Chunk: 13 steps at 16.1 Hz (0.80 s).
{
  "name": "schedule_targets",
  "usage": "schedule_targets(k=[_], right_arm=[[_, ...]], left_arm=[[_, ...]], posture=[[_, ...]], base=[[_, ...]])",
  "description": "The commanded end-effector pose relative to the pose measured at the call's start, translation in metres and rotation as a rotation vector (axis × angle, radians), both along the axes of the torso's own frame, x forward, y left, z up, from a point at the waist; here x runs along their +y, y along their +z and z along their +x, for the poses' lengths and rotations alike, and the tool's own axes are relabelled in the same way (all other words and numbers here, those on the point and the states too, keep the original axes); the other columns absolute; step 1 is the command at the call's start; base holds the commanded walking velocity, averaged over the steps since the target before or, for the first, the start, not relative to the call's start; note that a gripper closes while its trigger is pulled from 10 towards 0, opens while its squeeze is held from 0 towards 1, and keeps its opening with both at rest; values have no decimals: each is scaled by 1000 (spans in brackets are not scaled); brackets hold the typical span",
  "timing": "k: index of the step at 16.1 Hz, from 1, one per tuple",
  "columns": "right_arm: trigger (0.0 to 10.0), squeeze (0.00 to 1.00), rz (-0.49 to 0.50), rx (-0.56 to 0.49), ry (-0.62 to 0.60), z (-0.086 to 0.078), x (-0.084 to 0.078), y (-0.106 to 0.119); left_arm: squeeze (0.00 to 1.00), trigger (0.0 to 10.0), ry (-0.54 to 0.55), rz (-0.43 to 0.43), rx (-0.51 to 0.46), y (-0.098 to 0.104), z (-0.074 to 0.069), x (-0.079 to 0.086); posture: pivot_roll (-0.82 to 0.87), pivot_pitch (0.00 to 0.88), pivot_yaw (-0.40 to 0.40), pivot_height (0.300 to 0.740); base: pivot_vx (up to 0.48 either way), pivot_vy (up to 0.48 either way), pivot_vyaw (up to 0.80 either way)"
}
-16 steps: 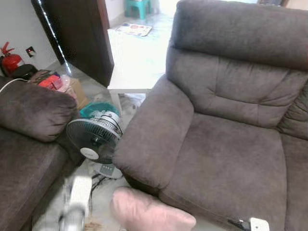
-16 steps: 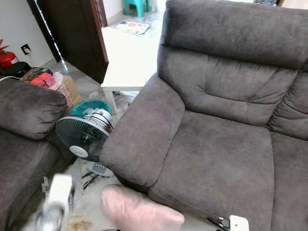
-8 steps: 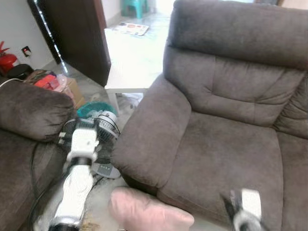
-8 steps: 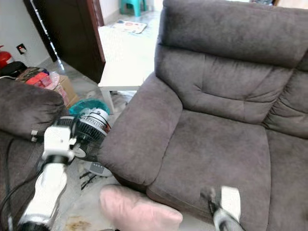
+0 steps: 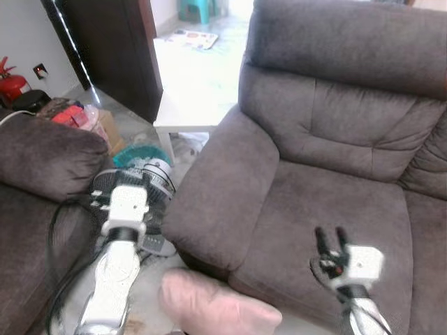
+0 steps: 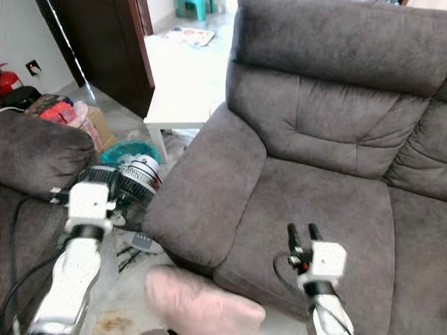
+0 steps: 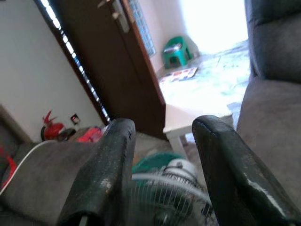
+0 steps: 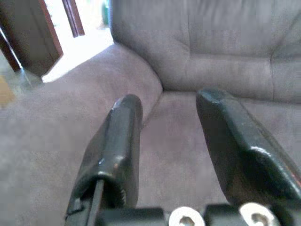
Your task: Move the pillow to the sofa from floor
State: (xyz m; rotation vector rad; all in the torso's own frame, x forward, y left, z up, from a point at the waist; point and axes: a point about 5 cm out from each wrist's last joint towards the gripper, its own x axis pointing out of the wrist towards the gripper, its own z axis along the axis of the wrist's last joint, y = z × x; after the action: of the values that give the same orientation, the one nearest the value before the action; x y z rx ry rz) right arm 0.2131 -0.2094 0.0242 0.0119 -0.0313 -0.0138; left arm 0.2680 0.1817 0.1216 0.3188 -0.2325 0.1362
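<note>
i see the pink pillow (image 5: 216, 309) lying on the floor (image 5: 150, 289) just in front of the grey sofa (image 5: 335, 174), touching its base. my left gripper (image 7: 162, 141) hangs near the fan (image 5: 143, 187), jaws apart. my right gripper (image 8: 171, 155) hovers over the sofa seat, jaws apart, nothing held.

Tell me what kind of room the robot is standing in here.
Most likely a home living room. A large grey-brown sofa takes up much of the view, a second sofa's arm sits to the left, and a pedestal fan stands on the floor between them. A pink pillow lies on the floor.
</note>
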Motion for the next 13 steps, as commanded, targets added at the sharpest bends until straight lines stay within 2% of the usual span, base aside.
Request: schedule_targets(k=[1, 3, 5, 7, 9, 13], right_arm=[[10000, 0, 0, -37, -10, -3, -3, 11], [10000, 0, -22, -55, -29, -7, -10, 19], [10000, 0, -29, -55, -42, -2, -15, 25], [10000, 0, -17, -63, -33, 6, -11, 36], [10000, 0, -6, -67, -17, 13, -4, 39], [10000, 0, 7, -59, -14, 14, -1, 41]], left_arm=[[0, 10000, 9, -20, 9, 1, -4, 5], [0, 10000, 16, -27, 27, -3, -7, 6], [0, 10000, 17, -54, 34, -4, -6, 4], [0, 10000, 11, -60, 40, -3, -5, 3], [0, 10000, 10, -61, 45, -5, -6, 3], [0, 10000, -3, -57, 58, -6, -7, 2]], posture=[[109, 63, -1, 740], [97, 53, 0, 740], [90, 38, 0, 740], [90, 26, 0, 740], [94, 19, 0, 740], [92, 10, 3, 740]], base=[[0, 0, 0], [0, 0, 0], [0, 0, 0], [0, 0, 0], [0, 0, 0], [0, 0, 0]])
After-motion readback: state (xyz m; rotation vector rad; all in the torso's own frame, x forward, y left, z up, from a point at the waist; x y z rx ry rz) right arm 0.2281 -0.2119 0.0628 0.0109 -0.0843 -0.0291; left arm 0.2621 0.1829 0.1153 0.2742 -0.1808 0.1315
